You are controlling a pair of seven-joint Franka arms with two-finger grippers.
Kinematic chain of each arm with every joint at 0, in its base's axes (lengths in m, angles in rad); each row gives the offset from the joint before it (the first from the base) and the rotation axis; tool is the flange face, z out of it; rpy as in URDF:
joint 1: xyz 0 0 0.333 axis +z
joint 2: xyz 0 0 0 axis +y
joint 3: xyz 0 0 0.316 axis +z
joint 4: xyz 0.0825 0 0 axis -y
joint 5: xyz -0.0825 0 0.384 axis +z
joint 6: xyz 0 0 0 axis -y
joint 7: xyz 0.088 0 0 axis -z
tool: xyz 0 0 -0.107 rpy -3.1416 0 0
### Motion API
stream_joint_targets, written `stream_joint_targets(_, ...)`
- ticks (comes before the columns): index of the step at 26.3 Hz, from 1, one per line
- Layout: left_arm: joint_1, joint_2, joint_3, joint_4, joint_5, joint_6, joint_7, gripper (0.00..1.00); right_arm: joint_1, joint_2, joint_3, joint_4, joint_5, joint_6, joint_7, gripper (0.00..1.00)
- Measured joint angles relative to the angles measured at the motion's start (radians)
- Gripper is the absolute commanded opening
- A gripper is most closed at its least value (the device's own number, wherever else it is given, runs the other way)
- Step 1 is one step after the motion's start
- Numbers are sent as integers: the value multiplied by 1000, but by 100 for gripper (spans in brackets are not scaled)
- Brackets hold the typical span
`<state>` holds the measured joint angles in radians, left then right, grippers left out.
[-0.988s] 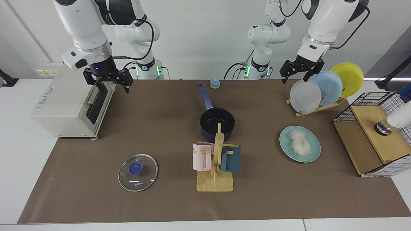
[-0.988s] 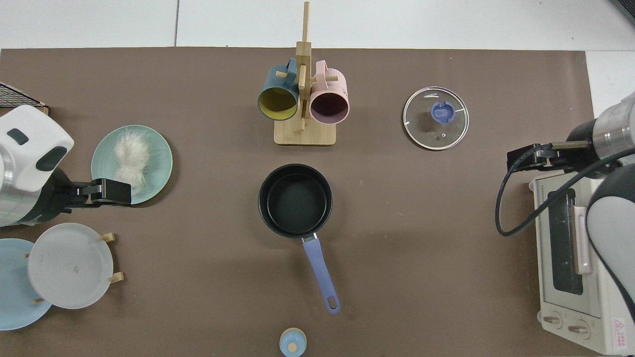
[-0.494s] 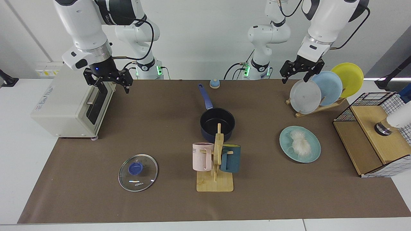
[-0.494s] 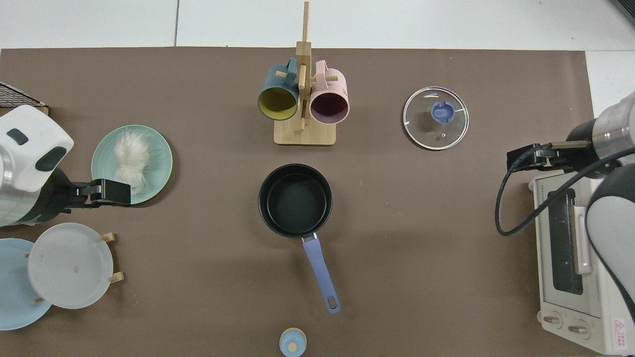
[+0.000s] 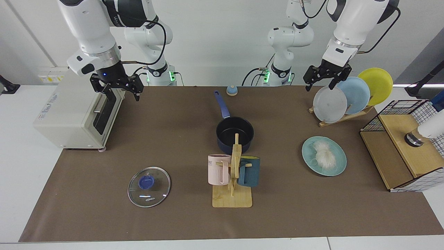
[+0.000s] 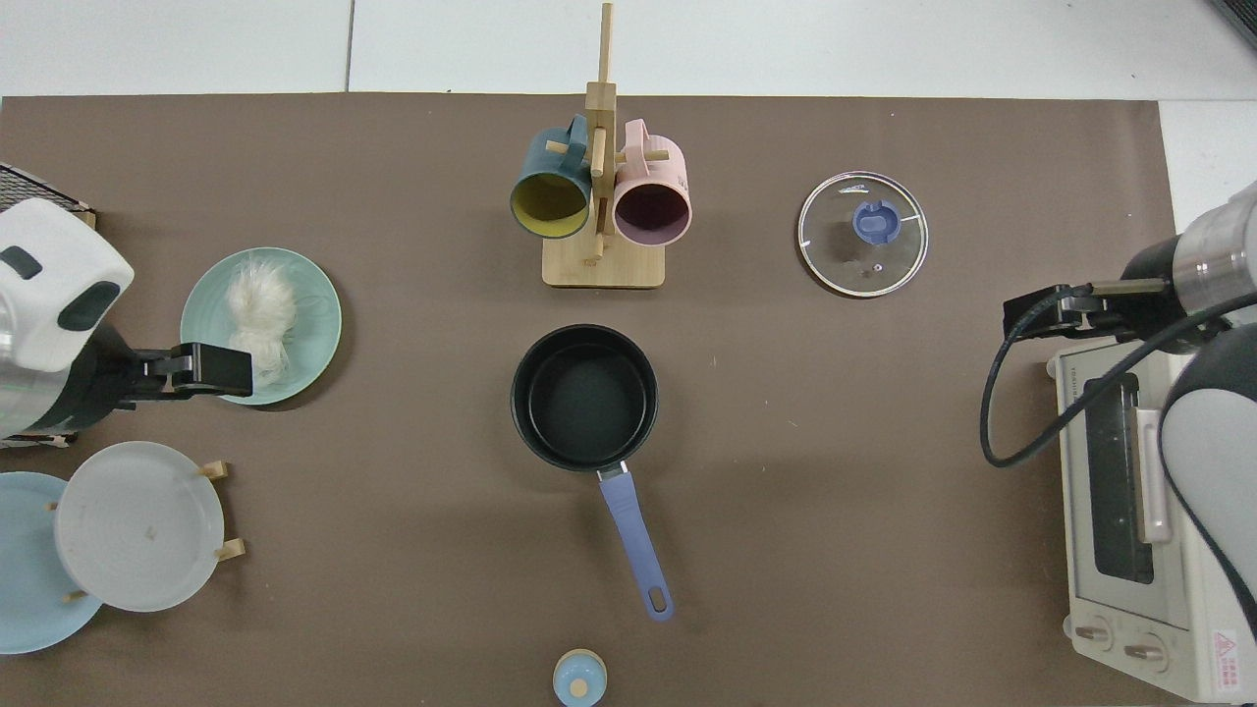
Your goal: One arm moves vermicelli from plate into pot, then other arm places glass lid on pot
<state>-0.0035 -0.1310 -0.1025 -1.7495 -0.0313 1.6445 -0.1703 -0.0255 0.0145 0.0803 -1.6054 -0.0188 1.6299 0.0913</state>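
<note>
**Vermicelli waits on its plate, both arms high**

Vermicelli lies as a loose white bundle on the teal-green plate, nothing touching it. With the pot taken as the clock's centre in the facing view, the plate sits at about 3 o'clock, well apart from it. The pot is empty, its blue handle pointing toward 11 o'clock, away from the plate, which should leave the rim open to an approach from that side.

The left gripper hangs above the table at about 2 o'clock from the pot, beside the grey-white plate in the plate rack, its fingers apart and holding nothing. In the top view it shows at the rim of the teal plate, so it seems lined up to come down on the noodles.

The glass lid rests flat on the mat at about 8 o'clock, knob up, ready for a grasp from above. The right gripper, blue light at its wrist, waits with fingers apart over the toaster oven at about 10 o'clock. A mug rack stands just in front of the pot at 6 o'clock, something to steer round.
</note>
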Motion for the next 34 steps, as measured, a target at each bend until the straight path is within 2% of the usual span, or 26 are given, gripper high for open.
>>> stream_joint_targets(8,46,65,16,44,0,77,7,100,0,0,0,0,0,0,0,100)
stream_joint_targets(14,50,200,17,135,4,119,12,100,0,0,0,0,0,0,0,100)
stream_joint_targets(20,56,358,19,190,6,240,14,100,0,0,0,0,0,0,0,100)
stream_joint_targets(28,98,477,21,195,24,331,80,100,0,0,0,0,0,0,0,100)
stream_joint_targets(34,100,556,17,184,30,381,89,100,0,0,0,0,0,0,0,100)
